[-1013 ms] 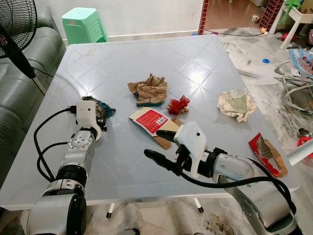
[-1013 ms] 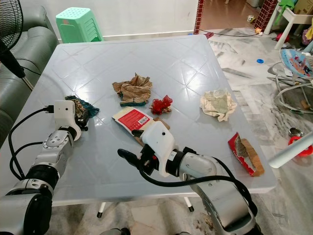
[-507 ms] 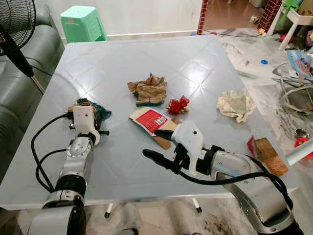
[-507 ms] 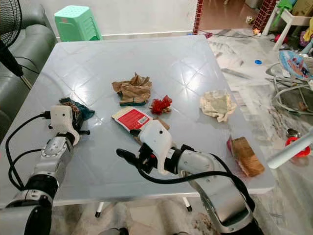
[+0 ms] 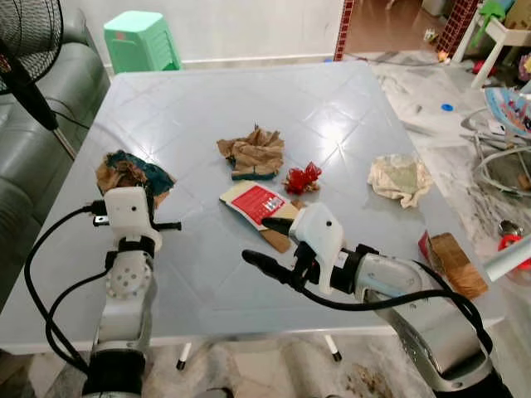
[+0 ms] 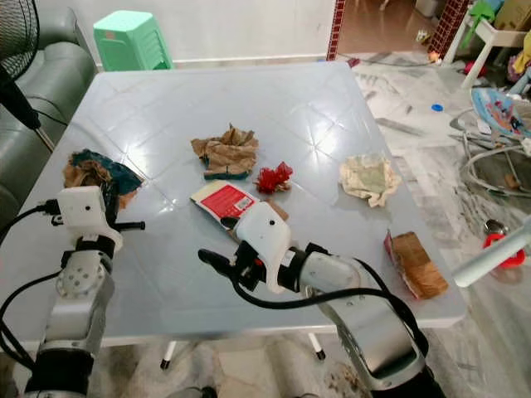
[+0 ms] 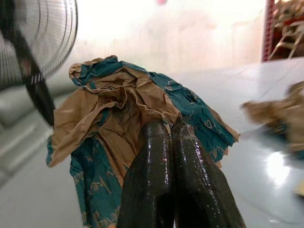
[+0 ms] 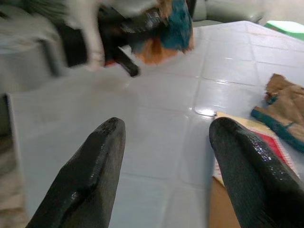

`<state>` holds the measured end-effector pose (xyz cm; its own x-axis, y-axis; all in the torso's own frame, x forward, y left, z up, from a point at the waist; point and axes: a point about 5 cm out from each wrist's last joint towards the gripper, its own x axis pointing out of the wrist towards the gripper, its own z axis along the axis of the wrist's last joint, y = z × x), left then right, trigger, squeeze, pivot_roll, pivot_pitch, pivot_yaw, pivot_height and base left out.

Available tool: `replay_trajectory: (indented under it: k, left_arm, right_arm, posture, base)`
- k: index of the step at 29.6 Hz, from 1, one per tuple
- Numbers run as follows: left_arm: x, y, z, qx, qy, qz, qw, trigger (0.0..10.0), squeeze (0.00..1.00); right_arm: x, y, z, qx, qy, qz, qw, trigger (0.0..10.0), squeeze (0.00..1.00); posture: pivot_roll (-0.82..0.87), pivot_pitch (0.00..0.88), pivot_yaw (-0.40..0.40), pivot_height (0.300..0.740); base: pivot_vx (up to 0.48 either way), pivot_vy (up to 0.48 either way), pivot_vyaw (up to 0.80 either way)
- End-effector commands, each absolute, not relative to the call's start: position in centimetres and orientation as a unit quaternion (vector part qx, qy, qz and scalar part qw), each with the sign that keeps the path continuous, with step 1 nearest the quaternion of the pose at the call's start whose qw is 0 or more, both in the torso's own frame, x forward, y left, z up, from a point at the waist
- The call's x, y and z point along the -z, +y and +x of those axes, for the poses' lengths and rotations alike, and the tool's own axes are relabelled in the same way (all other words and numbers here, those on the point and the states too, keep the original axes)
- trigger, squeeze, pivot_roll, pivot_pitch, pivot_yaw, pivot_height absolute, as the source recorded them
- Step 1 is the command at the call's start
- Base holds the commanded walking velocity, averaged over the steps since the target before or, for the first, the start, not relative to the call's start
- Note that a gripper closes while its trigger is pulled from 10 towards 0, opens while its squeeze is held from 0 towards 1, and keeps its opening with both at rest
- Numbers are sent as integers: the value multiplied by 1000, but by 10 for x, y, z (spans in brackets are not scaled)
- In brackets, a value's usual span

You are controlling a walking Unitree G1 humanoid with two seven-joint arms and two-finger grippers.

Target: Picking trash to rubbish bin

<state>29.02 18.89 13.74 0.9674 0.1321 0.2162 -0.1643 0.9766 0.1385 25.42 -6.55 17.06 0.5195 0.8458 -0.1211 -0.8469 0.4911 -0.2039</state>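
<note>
The left pincer [image 7: 168, 142] has its fingers pressed together on a brown-and-teal wrapper [image 7: 118, 118], which it holds above the surface [image 5: 207, 99] near that surface's left edge. The right pincer [image 8: 164, 156] hangs wide and empty over the front of the surface. Just beyond it lies a red packet [image 5: 257, 203], and past that a brown wad [image 5: 253, 152].

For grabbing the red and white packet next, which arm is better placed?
The right, probably. The right gripper hovers open just beside the red and white packet, while the left gripper is shut on the teal and brown wrapper near the table's left edge.
</note>
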Motion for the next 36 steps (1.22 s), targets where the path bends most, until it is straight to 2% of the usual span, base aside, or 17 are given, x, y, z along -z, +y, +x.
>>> replay_trajectory:
  k: [1,6,8,14,22,27,32,36]
  left_arm:
    - [-144,181,281,-63,-115,97,987,0,0]
    - [-133,178,258,-45,-96,113,988,0,0]
    - [-125,186,238,-49,-72,129,988,0,0]
    - [-131,193,226,-55,-68,148,985,0,0]
    - [-132,192,216,-48,-64,160,984,0,0]
    - [-133,187,213,-44,-61,152,986,0,0]
    - [-132,186,210,-40,-54,151,986,0,0]
    - [-133,187,211,-38,-51,150,987,0,0]
  right_arm:
    - [-174,-69,263,-455,-16,-126,881,10000,0]
    - [-177,-74,273,-421,-36,-141,895,10000,0]
    - [-180,-79,285,-378,-60,-147,912,10000,0]
    - [-183,-78,307,-328,-93,-163,926,10000,0]
    - [-195,-53,323,-328,-140,-158,921,10000,0]
    - [-176,-35,318,-386,-97,-129,908,10000,0]
    - [-149,-35,319,-403,-41,-202,892,10000,0]
    - [-142,-42,328,-380,-26,-230,896,10000,0]
  posture:
    - [-61,78,-4,740]
    - [-40,76,-5,740]
    - [-21,77,-6,740]
    - [16,75,-8,740]
    - [26,77,-16,740]
    - [38,81,-24,740]
    - [41,89,-28,740]
    - [41,96,-29,740]
  base:
    - [0,0,0]
    - [0,0,0]
    - [0,0,0]
    - [0,0,0]
    - [0,0,0]
    - [0,0,0]
    - [0,0,0]
    - [0,0,0]
